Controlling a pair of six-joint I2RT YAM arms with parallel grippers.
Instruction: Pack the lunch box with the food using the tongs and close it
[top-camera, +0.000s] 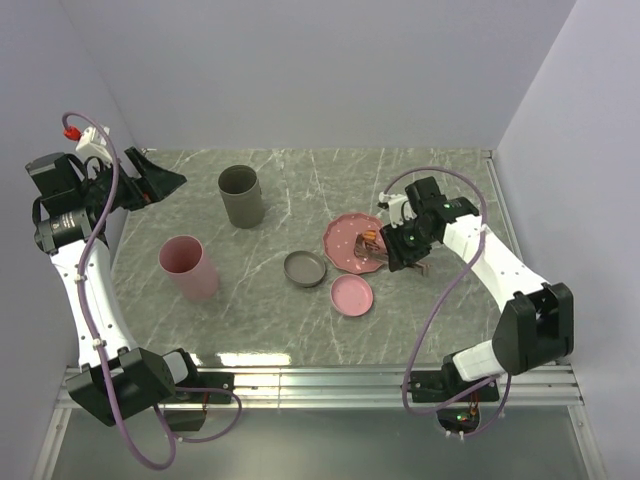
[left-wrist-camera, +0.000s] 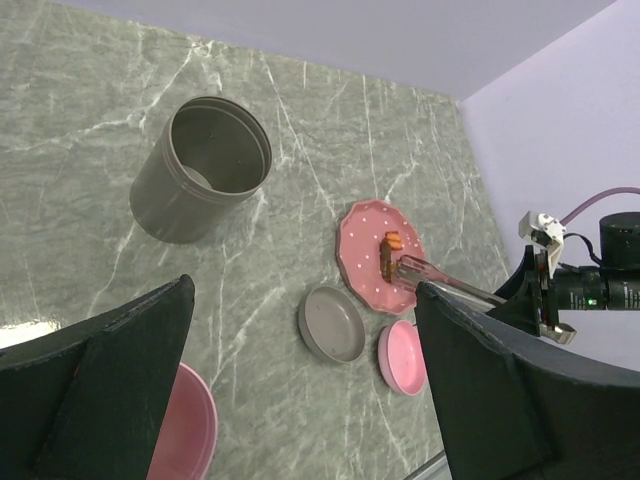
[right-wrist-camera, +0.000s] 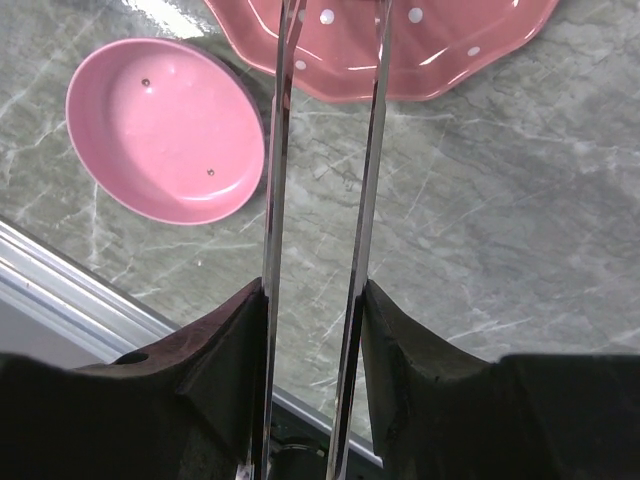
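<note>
My right gripper (top-camera: 404, 246) (right-wrist-camera: 315, 300) is shut on the tongs (top-camera: 384, 246) (right-wrist-camera: 275, 150), one finger pressing on each thin metal arm. The tongs' tips reach over the pink dotted plate (top-camera: 345, 240) (left-wrist-camera: 362, 245) (right-wrist-camera: 440, 50) and sit at an orange-brown bit of food (top-camera: 368, 240) (left-wrist-camera: 391, 248). Whether the tips pinch it I cannot tell. The lunch box shows as a tall grey tub (top-camera: 241, 196) (left-wrist-camera: 203, 165) and a pink tub (top-camera: 188, 267), both without lids. My left gripper (top-camera: 165, 180) (left-wrist-camera: 303, 290) hangs open and empty at the far left.
A grey lid (top-camera: 305, 268) (left-wrist-camera: 332, 323) and a pink lid (top-camera: 352, 295) (left-wrist-camera: 404, 357) (right-wrist-camera: 165, 130) lie side by side just in front of the plate. The metal rail (right-wrist-camera: 70, 300) of the table's near edge runs close below the pink lid.
</note>
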